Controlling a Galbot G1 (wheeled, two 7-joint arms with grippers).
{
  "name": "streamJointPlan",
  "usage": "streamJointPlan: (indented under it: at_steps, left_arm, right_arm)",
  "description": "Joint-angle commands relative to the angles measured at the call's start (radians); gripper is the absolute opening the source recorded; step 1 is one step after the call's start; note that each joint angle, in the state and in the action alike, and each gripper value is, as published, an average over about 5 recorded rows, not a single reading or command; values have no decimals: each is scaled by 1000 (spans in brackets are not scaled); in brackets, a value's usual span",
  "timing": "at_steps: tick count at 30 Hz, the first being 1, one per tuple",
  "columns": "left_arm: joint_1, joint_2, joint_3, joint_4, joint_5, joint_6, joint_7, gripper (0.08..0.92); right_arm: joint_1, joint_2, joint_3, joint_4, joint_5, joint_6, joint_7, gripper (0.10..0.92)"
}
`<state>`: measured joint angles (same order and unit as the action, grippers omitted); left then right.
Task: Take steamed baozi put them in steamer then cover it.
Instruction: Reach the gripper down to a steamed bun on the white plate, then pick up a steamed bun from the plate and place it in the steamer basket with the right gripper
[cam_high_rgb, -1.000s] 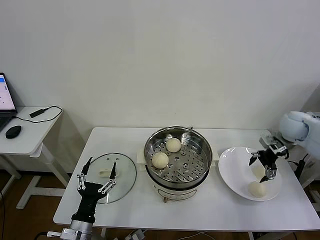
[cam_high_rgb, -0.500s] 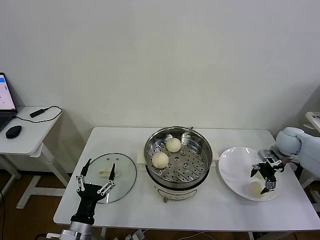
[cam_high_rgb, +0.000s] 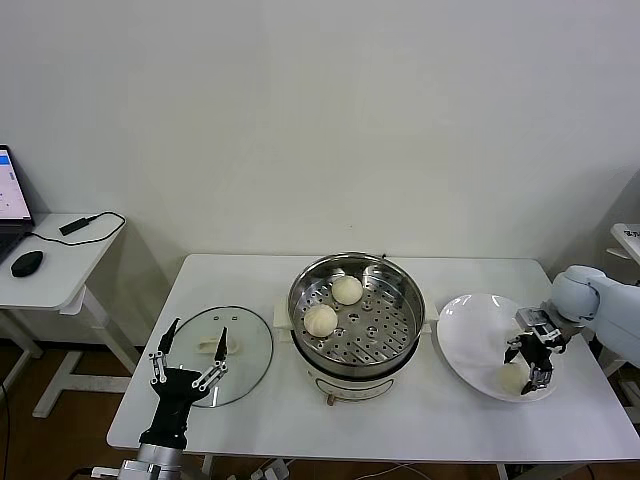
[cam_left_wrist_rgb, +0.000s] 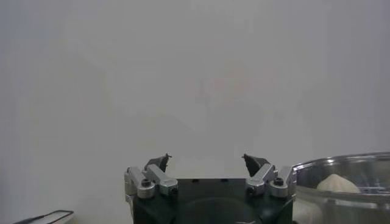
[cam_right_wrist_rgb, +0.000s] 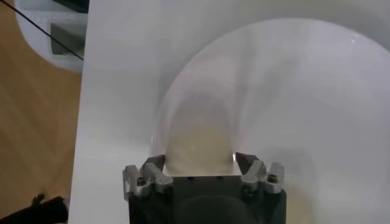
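A steamed baozi (cam_high_rgb: 513, 377) on the white plate (cam_high_rgb: 465, 330) is being grasped by the right gripper (cam_high_rgb: 531, 366); lifting toward the steamer (cam_high_rgb: 356, 310) is being called for next. The left gripper (cam_high_rgb: 190, 356) is being held spread by the cover (cam_high_rgb: 250, 350).

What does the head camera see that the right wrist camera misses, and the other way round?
Only the head view shows the steamer with two baozi inside, the cover lying on the table, the left gripper open near that cover, and the side desk with its mouse.

Only the right wrist view shows, close up, the fingers on either side of the bun.

Both show the white plate, the baozi on the plate and the right gripper down over it.
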<state>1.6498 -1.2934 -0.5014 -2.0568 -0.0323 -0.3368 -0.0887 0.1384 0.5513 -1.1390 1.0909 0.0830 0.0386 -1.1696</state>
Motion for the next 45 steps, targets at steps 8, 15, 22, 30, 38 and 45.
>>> streamJointPlan:
  at_steps: [8,15,22,30,38,45]
  left_arm:
    - [-6,5,0,-5,-1,-1,0,823]
    - [-10,7,17,-6,0,-3,-1,823]
    - [-12,11,26,-13,0,-2,-1,823]
    - [-11,10,30,-21,0,1,-2,823]
    - [-9,9,19,-16,-2,-3,-4,823]
    - [-12,9,17,-13,-5,-6,-6,823]
  right_arm:
    - [226,-23,-115,90,67,15,-22,607]
    - [657,70,-370,251,179,98,-34,630]
    - [858,223,-425,422,181,269,-21,636]
    - [765,338,-337,550,36,389,38,636]
    - [633,408,-265,590,-194,517,64,636]
    - [570,435,-247,583,-285,573,64,646]
